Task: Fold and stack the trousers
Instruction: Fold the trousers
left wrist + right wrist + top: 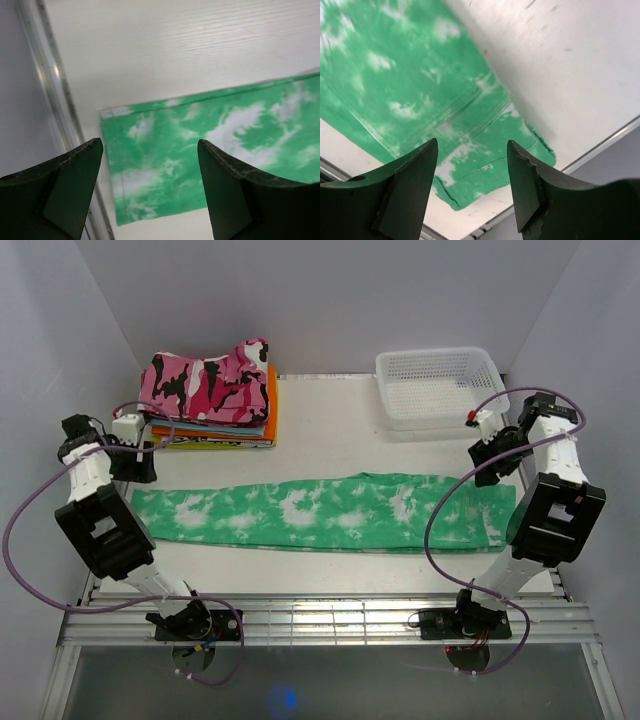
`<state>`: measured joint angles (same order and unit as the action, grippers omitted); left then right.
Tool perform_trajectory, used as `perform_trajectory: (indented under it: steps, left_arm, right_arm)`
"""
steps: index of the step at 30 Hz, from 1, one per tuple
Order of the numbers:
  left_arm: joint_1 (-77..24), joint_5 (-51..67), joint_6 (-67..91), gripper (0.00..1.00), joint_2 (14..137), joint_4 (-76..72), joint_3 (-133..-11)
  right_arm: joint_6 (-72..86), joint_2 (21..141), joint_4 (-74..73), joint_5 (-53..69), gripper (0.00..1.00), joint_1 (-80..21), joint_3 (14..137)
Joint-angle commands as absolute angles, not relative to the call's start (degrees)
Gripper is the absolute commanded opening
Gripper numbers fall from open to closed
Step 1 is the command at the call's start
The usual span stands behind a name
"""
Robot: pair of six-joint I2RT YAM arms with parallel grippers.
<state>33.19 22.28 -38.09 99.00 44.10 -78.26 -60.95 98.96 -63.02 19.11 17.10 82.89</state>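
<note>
The trousers (320, 512), mint green with white blotches, lie flat in one long band across the table. The hem end (165, 165) shows in the left wrist view, and the waist end (470, 125) with its seams shows in the right wrist view. My left gripper (133, 466) hovers over the band's left end; its jaws (150, 145) stand wide apart with nothing between them. Above the right end, my right gripper (490, 462) is also open and empty (472, 145). Neither gripper touches the cloth.
At the back left is a stack of folded clothes, with a pink, black and white camouflage garment (210, 378) on top of orange ones (270, 405). A white mesh basket (438, 385) stands at the back right. Metal table rails (52, 95) (605, 140) run close to both trouser ends.
</note>
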Motion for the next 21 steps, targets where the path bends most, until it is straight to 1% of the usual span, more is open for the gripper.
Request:
perform_trajectory:
  steps: [1,4,7,11,14,16,17,18,20,21]
  left_arm:
    - [30.2,27.9,-38.1,0.88,93.2,45.4,-73.1]
    - [28.7,29.0,-36.9,0.88,91.9,45.4,-68.7]
    - [27.8,28.8,-36.7,0.88,91.3,45.4,-64.4]
    - [27.4,30.8,-37.8,0.87,89.5,46.8,-61.6]
    - [24.5,35.1,-41.3,0.88,86.3,49.8,-61.2]
    - [19.9,36.5,-42.6,0.87,84.4,51.2,-60.6]
    - [17.9,37.5,-42.9,0.86,83.6,51.7,-60.4]
    - [13.8,37.6,-43.0,0.85,82.5,51.9,-60.0]
    - [9.5,37.4,-42.4,0.81,82.0,52.1,-58.7]
    - [5.2,37.0,-41.9,0.79,82.1,52.1,-58.3]
  right_arm:
    - [-51.2,96.7,-63.2,31.5,0.64,18.1,88.2]
    - [-46.6,98.1,-61.5,33.0,0.64,18.0,88.4]
    - [-44.6,100.6,-60.5,29.4,0.62,18.0,87.3]
    - [-47.4,100.2,-60.5,24.4,0.59,18.3,82.0]
    - [-53.2,97.2,-63.4,25.9,0.58,18.3,78.4]
    - [-57.2,94.2,-67.4,28.7,0.58,18.2,76.0]
    - [-61.4,93.1,-68.5,29.3,0.56,17.8,74.9]
    - [-63.8,92.0,-69.9,29.5,0.56,17.4,73.8]
    - [-68.3,88.7,-71.3,28.7,0.55,15.6,68.8]
    - [-69.0,87.5,-71.0,27.7,0.55,14.9,67.0]
